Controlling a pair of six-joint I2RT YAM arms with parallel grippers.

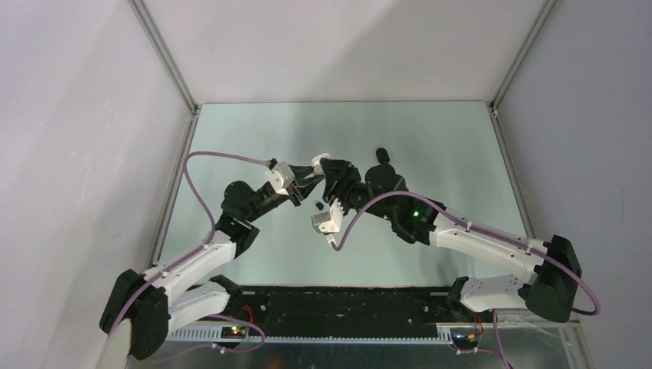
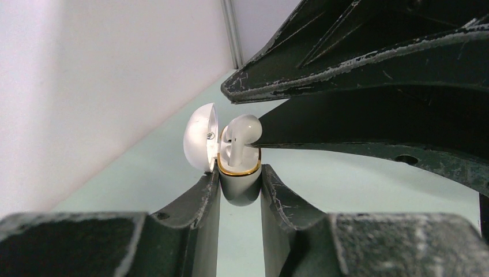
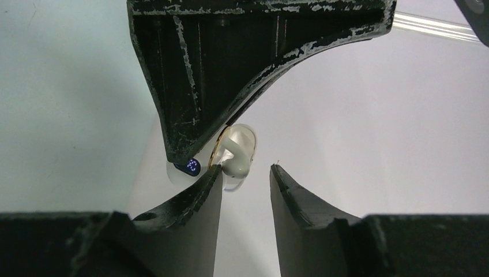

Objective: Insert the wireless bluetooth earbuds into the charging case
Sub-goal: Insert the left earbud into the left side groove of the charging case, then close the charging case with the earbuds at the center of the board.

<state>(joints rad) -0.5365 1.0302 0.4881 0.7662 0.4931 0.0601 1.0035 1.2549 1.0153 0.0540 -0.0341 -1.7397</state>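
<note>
Left gripper [image 2: 240,176]: its fingers pinch the lower body of a white pebble-shaped charging case [image 2: 239,189] with a gold rim, one on each flank, near the middle of the pale green table [image 1: 254,131].
Case lid [image 2: 200,137]: hinged open and standing to the left of the case mouth in the left wrist view.
White earbud [image 2: 242,134]: a small glossy plastic bud, stem down inside the gold rim. Its rounded head stands proud of the case mouth.
Right gripper [image 3: 245,170]: its fingers are spread. One fingertip lies just beside the earbud and the other stands apart from it, so nothing is clamped.
Meeting point: both grippers come together over the table's centre, the right one reaching in from the right.
Done so far: one white earbud is in its well in the held case, as far as the views show. Whether it is pressed fully home cannot be told.
Other white earbud: no second one is visible in the case, but the neighbouring well is hidden.
Small black piece [image 1: 317,206]: it lies on the table just near of the grippers and may be a black earbud. It is too small to be sure.
Larger black object [image 1: 382,157]: it sits farther back and to the right, possibly the second case.
Left to do: by my judgement, seat this bud, place the remaining buds, and close the lid.
</note>
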